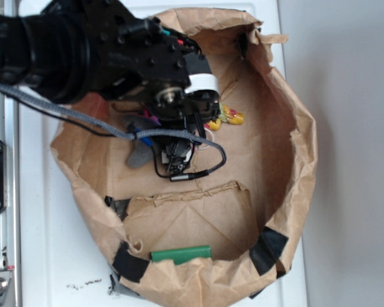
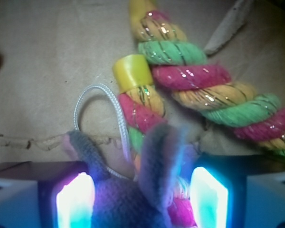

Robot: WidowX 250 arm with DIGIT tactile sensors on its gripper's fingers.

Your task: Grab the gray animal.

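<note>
In the wrist view the gray animal [image 2: 133, 199], a dark-gray plush, lies between the two glowing pads of my gripper [image 2: 142, 202]. One floppy ear [image 2: 159, 152] stands up in the gap, and the pink-tipped trunk [image 2: 80, 145] points up-left. Its thin white string loop [image 2: 115, 102] lies on the brown paper. The jaws stand wide apart around the plush; the left pad [image 2: 76, 202] touches it, while pink rope lies against the right pad [image 2: 210, 199]. In the exterior view my gripper [image 1: 176, 153] reaches down into the bag, and only a gray ear [image 1: 139, 153] shows beside it.
A red-yellow-green twisted rope toy [image 2: 204, 90] lies right behind the plush, touching it, and shows in the exterior view as the rope toy [image 1: 227, 117]. A green cylinder [image 1: 181, 254] rests by the near wall of the brown paper bag [image 1: 301, 128], whose tall walls surround everything.
</note>
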